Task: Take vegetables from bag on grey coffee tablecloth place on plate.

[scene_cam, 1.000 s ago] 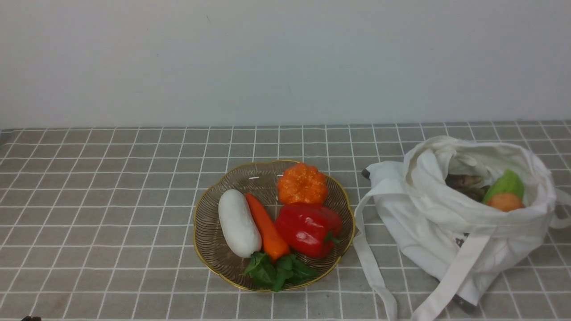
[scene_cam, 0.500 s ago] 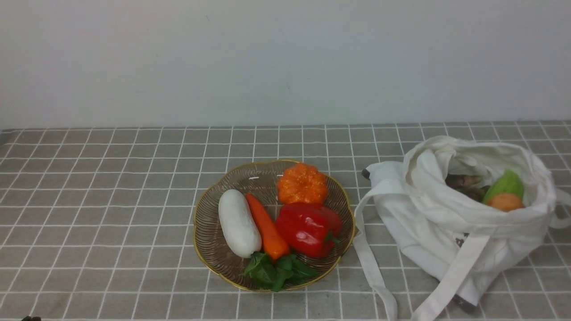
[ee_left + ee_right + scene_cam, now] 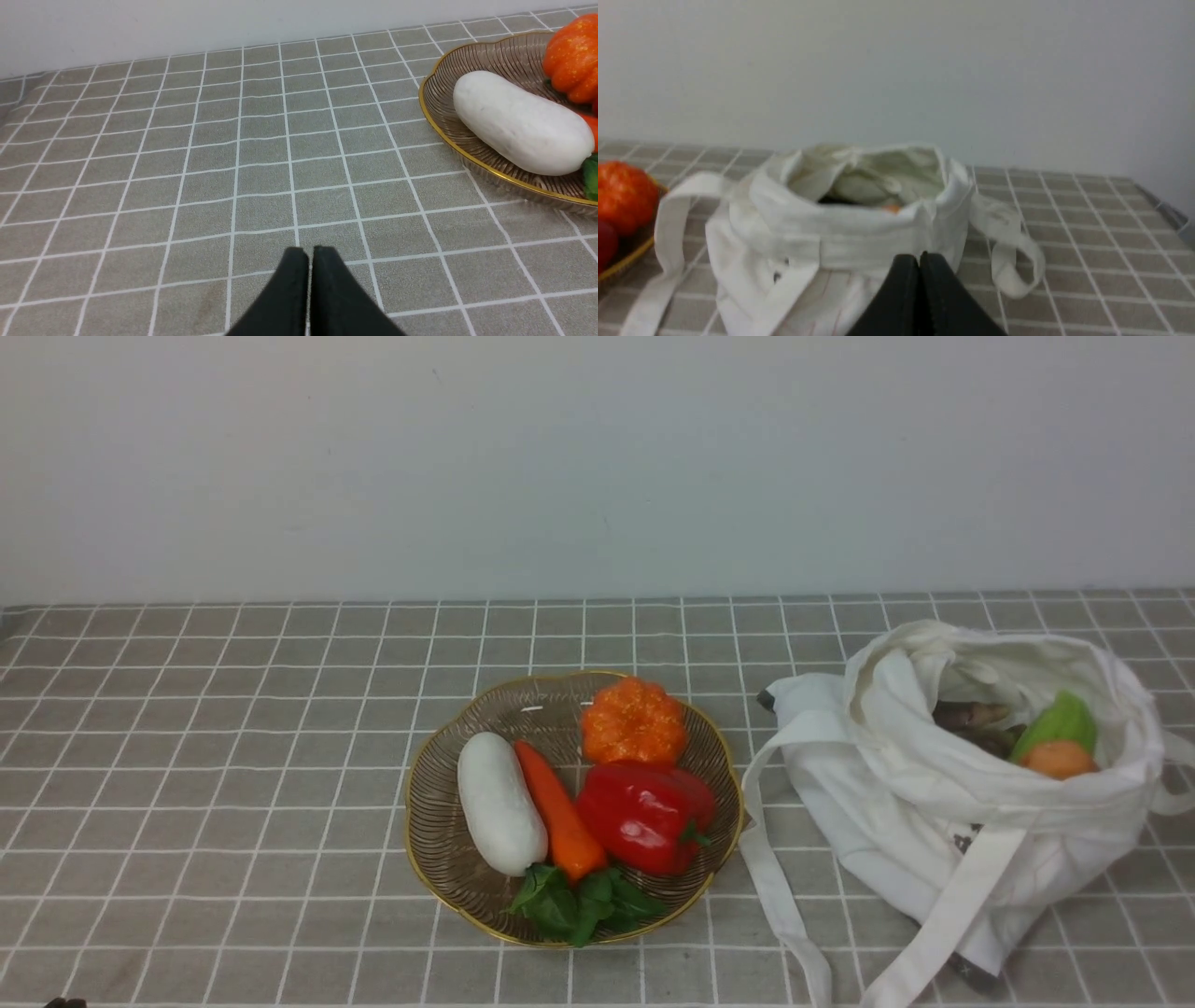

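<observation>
A: Although neither arm showed in the front view, both wrist views recorded their tools; left gripper [image 3: 309, 254] had its black jaws pressed together over bare grey coffee tablecloth [image 3: 233, 756], holding nothing; right gripper [image 3: 919, 261] likewise pressed together, empty, well above the table and just in front of the bag [image 3: 971, 784].

B: Position of the task item?

A: Red bell pepper [image 3: 644, 814] lay on the plate [image 3: 439, 868], touching the carrot [image 3: 557, 812] on one side and just in front of the pumpkin [image 3: 633, 720]; white radish [image 3: 499, 803] beyond the carrot; green leaves [image 3: 579, 901] at the near rim.

B: Handling estimate?

A: Judged light and hollow-looking, stiff plastic skin; glossy, so probably slippery under the jaws; best taken across the broad shoulders near the stem, not on the tapered end; stem itself looked too short to pinch. The bag was soft cloth and would likely sag or drag if nudged.

B: Anything unresolved?

A: Bag contents only partly seen; a green piece [image 3: 1060, 721], an orange round thing [image 3: 1057, 758] and dark stick-like items [image 3: 971, 714] showed at the mouth, anything deeper hidden by folds; right wrist view was blurred; print on the bag unreadable; one strap ran off the lower frame edge.
</observation>
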Robot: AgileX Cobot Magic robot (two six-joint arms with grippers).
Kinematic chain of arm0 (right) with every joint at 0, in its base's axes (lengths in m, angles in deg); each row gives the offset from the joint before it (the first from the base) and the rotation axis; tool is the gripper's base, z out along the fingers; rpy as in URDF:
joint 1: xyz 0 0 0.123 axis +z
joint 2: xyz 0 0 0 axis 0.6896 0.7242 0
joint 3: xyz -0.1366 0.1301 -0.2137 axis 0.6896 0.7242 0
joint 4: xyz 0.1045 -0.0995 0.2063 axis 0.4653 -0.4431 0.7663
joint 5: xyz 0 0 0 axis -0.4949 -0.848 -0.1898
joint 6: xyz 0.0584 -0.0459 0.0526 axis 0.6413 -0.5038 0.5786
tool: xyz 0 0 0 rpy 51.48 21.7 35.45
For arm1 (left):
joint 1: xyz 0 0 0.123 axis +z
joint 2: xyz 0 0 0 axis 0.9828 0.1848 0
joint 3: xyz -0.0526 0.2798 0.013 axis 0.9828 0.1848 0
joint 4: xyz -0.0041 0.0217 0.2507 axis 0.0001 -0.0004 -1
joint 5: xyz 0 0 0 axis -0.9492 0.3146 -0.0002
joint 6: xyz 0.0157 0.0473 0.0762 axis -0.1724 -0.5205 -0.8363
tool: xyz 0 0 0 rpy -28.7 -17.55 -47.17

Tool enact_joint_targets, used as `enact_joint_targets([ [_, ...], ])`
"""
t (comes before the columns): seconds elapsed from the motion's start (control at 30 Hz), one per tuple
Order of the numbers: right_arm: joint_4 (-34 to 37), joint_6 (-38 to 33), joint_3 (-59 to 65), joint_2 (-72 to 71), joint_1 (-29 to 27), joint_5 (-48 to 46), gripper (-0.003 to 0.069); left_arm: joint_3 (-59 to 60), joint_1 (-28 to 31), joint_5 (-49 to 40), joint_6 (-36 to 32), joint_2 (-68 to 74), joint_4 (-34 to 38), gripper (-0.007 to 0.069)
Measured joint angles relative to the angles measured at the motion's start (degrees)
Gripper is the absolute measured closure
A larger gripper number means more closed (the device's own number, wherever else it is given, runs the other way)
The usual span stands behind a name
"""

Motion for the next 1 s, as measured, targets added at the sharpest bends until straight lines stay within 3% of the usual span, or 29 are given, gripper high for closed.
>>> enact_joint_targets([
  [1.0, -0.29, -0.01, 3.56, 0.00, -0.05, -0.69, 0.0673, 0.00, 0.00, 0.00, 0.00, 0.00, 0.00, 0.0629],
])
